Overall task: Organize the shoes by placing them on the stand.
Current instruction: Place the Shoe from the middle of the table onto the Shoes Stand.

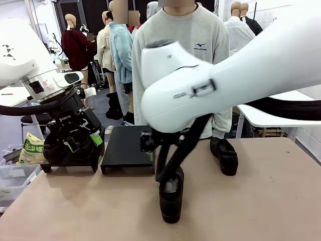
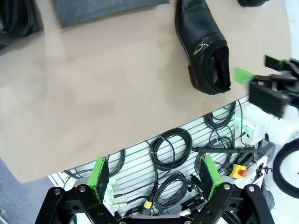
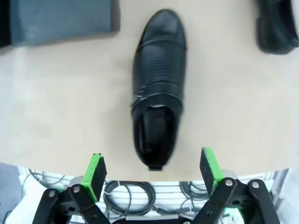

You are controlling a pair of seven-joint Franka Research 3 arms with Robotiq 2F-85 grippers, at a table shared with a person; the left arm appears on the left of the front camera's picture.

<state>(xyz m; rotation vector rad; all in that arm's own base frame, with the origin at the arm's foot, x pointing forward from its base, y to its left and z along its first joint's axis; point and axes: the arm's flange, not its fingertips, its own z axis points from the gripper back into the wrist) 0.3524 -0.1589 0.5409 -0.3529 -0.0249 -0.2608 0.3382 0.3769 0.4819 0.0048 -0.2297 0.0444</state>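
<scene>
Right wrist view is showing the right gripper (image 3: 152,170) hanging with fingers spread wide, gripping nothing, while one black shoe (image 3: 156,88) is lying on the table (image 3: 56,93) just ahead, heel pointing into the gap between them. A second shoe (image 3: 275,28) is being cut off beyond the far fingertip. The left gripper (image 2: 154,179) is gaping wide too, empty, the first shoe lying well ahead of its fingers.

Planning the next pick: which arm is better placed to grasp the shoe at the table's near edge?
Probably right. The right gripper hangs directly over that shoe, jaws open, heel framed by its green pads. The left gripper, also open, sees the shoe far off to one side.
</scene>
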